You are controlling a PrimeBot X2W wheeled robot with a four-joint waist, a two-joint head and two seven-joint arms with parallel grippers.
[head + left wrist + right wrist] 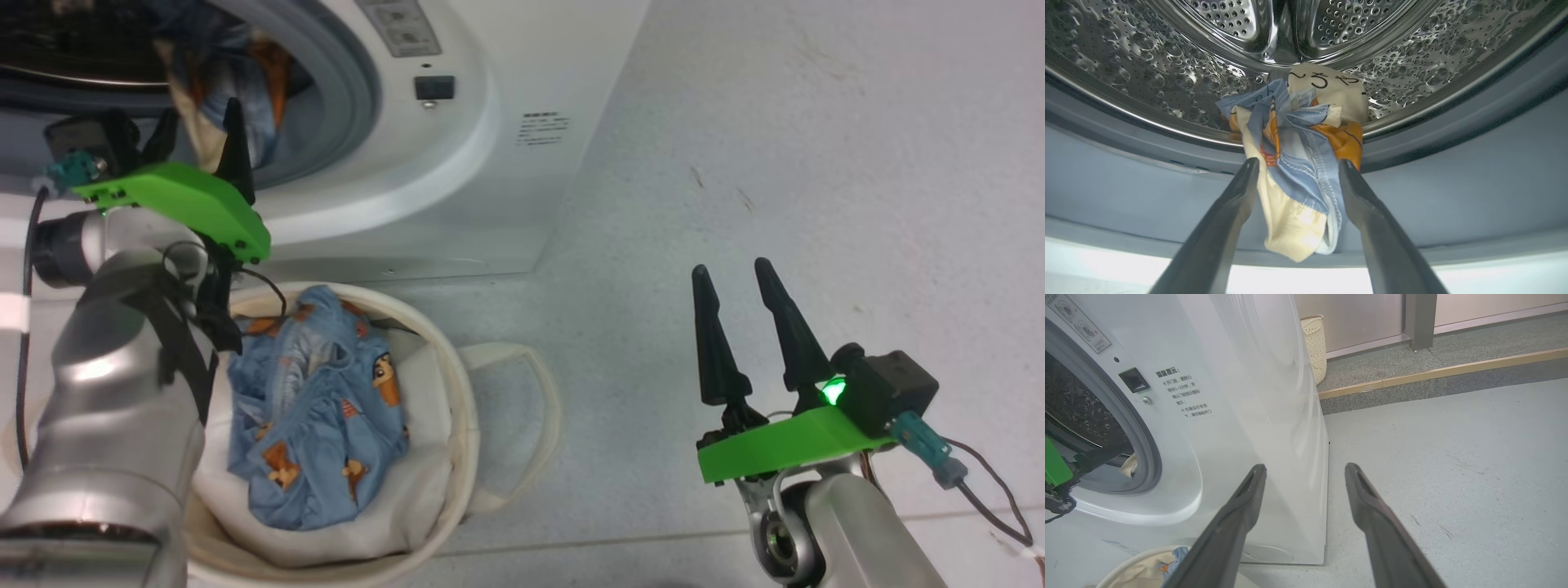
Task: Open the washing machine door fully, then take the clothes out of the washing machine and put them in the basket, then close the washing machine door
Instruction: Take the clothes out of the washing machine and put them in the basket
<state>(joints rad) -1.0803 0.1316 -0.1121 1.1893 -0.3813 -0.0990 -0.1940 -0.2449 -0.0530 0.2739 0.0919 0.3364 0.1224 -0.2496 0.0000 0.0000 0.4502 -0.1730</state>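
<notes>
Closest to the head camera is the left forearm (114, 408) at 8 o'clock, reaching up toward 11 o'clock, where the left gripper (200, 110) sits in the mouth of the washing machine (506, 65). Its wrist camera shows the fingers (1224, 220) released and spread wide, one on either side of a bunched garment (1294, 134). This piece of the clothes is blue with an orange print and a cream panel, and it hangs from the steel drum (1167, 81) over the grey gasket (1453, 183). The fingers flank the cloth and are not clenched on it. The right gripper (731, 268) waits at 4 o'clock above the floor (816, 163), fingers likewise parted and grasping nothing. The basket (461, 392) stands at 7 o'clock just before the machine's front, with one blue bear-print garment (318, 408) already lying inside it. Assessment: the opening is unobstructed, so I take the door step as done. Unloading is partly done, with one piece in the basket and at least one at the drum lip. I cannot tell whether more lies deeper in the drum. Outstanding: grasp this piece, carry it to the basket, then close the door.
</notes>
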